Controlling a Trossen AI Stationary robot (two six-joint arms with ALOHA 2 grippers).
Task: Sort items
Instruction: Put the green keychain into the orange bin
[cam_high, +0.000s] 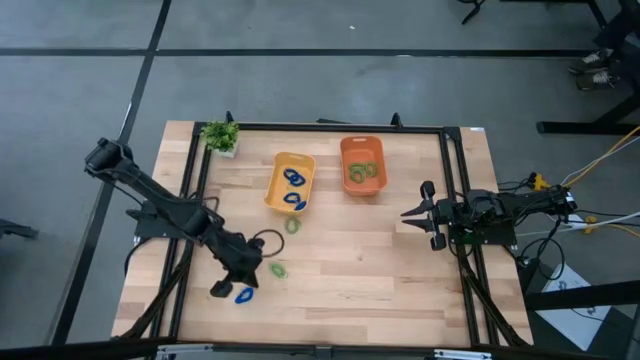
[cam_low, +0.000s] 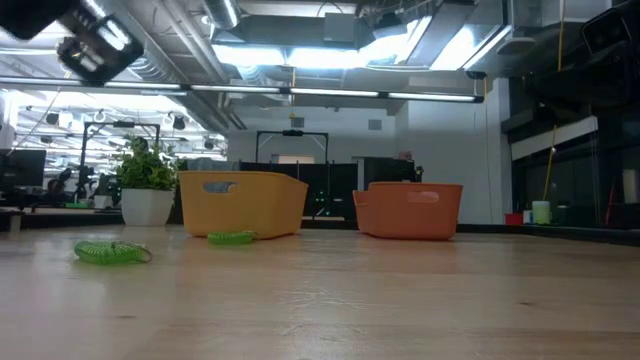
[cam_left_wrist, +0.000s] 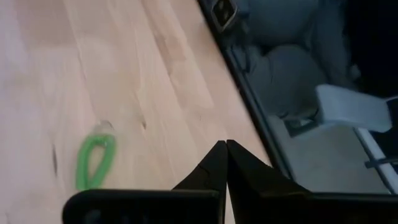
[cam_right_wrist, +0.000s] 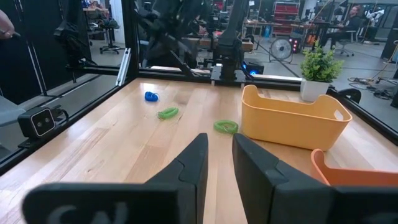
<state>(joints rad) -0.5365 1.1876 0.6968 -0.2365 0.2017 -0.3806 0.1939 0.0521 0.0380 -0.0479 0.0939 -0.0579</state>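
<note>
Left gripper (cam_high: 222, 290): near table's front left, fingers pressed fully together, holding nothing.
Blue ring (cam_high: 243, 294): on the wood just beside that gripper.
Green ring (cam_high: 277, 269): close by, flat on the table (cam_high: 380, 290).
Second green ring (cam_high: 292, 225): just in front of yellow bin (cam_high: 275, 195).
Yellow bin: blue rings inside.
Orange bin (cam_high: 345, 150): green rings inside, count unclear.
Right gripper (cam_high: 412, 213): at right edge, narrow gap, apparently empty.
</note>
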